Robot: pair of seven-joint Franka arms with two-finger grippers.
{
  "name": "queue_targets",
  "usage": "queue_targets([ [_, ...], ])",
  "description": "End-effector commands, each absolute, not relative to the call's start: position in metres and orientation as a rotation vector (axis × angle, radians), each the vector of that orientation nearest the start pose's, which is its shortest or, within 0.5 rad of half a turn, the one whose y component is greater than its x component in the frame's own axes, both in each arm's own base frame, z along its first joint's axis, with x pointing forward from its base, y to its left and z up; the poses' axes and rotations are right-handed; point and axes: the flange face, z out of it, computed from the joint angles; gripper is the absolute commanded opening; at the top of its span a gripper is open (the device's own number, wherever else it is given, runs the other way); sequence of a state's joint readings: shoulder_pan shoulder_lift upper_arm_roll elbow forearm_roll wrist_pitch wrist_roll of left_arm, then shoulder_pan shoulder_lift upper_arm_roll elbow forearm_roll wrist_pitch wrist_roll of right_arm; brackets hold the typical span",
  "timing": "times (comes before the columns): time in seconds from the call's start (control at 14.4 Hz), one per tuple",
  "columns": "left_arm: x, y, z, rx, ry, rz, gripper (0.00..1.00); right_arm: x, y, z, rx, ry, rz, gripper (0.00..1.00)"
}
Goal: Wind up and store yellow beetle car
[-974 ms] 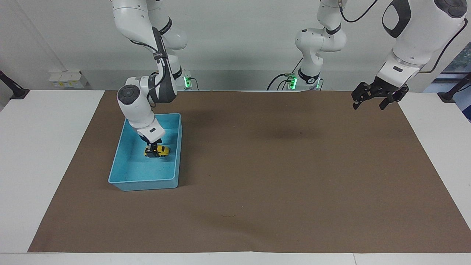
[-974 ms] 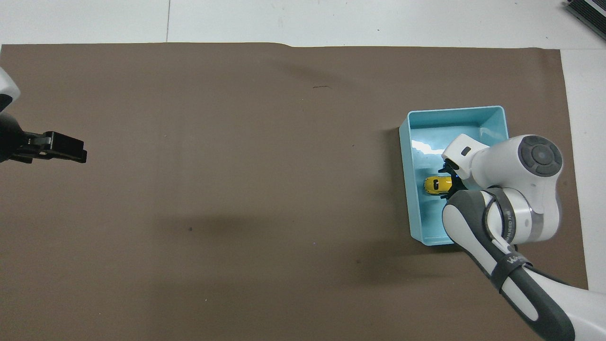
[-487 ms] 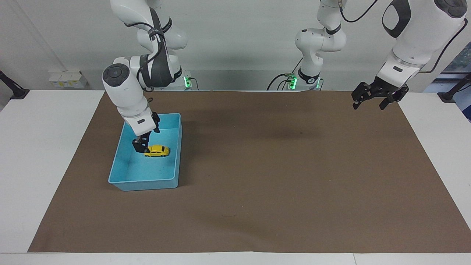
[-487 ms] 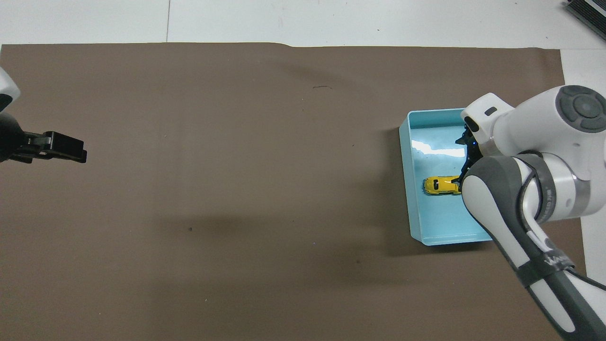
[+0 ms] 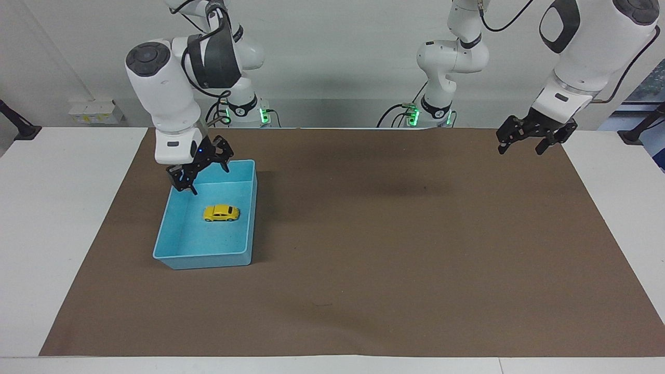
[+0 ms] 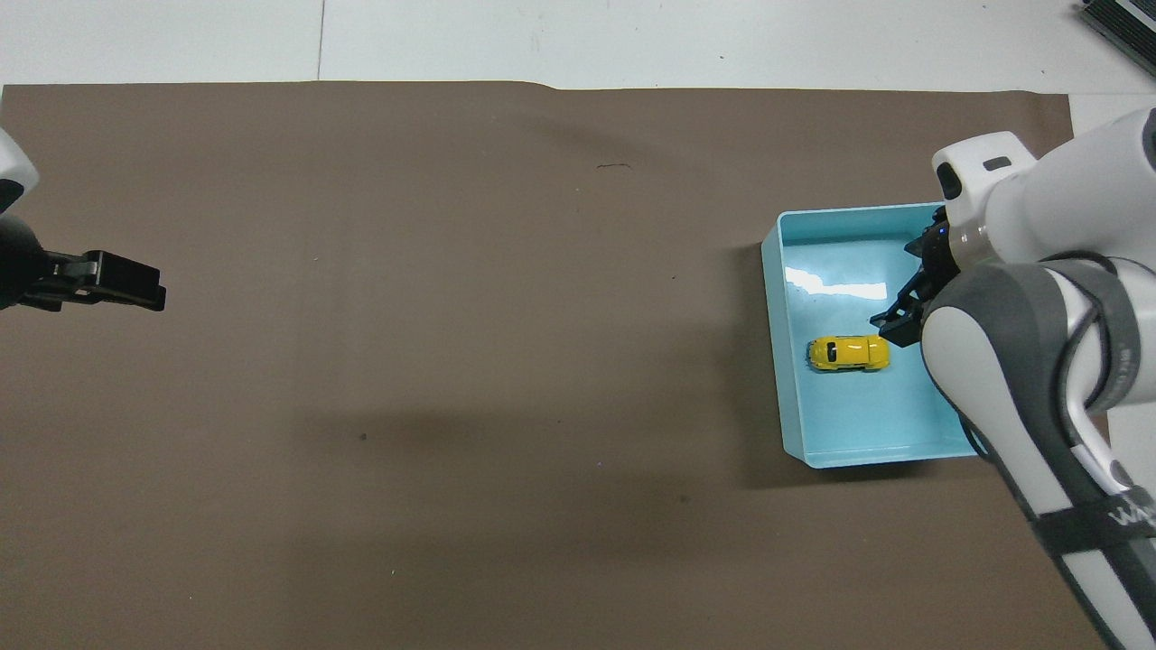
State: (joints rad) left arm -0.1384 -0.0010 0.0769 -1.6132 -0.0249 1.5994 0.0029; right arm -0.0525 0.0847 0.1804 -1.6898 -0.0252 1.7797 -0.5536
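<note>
The yellow beetle car (image 5: 222, 213) stands on its wheels on the floor of the light blue bin (image 5: 203, 259), free of any gripper. It also shows in the overhead view (image 6: 847, 353), in the bin (image 6: 849, 420). My right gripper (image 5: 203, 174) is open and empty, raised high over the middle of the bin and clear of the car; in the overhead view (image 6: 906, 311) its arm covers part of the bin. My left gripper (image 5: 521, 147) is open and empty and waits above the mat at the left arm's end; it also shows in the overhead view (image 6: 149, 291).
A brown mat (image 5: 395, 249) covers most of the white table (image 5: 67, 208). The bin stands on the mat at the right arm's end. Nothing else lies on the mat.
My right gripper rose up and back toward the robots. The car stayed in the bin. The left arm has not moved.
</note>
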Motion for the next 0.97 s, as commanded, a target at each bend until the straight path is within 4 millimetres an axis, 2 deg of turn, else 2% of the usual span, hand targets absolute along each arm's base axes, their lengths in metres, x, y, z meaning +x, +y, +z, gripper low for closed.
queue_targets([
  [0.0, 0.547, -0.034, 0.609, -3.172, 0.088, 0.019, 1.00, 0.575, 0.081, 0.556, -3.035, -0.823, -0.011, 1.00],
  [0.21, 0.547, -0.034, 0.609, -3.172, 0.088, 0.019, 1.00, 0.560, 0.092, 0.576, -3.064, -0.564, -0.020, 1.00],
  [0.42, 0.547, -0.034, 0.609, -3.172, 0.088, 0.019, 1.00, 0.559, 0.091, 0.598, -3.104, -0.225, -0.025, 1.00],
  [0.49, 0.547, -0.034, 0.609, -3.172, 0.088, 0.019, 1.00, 0.559, 0.090, 0.606, -3.106, -0.168, -0.027, 1.00],
  [0.9, 0.547, -0.034, 0.609, -3.172, 0.091, 0.019, 1.00, 0.555, 0.084, 0.617, -3.111, -0.146, -0.049, 1.00],
])
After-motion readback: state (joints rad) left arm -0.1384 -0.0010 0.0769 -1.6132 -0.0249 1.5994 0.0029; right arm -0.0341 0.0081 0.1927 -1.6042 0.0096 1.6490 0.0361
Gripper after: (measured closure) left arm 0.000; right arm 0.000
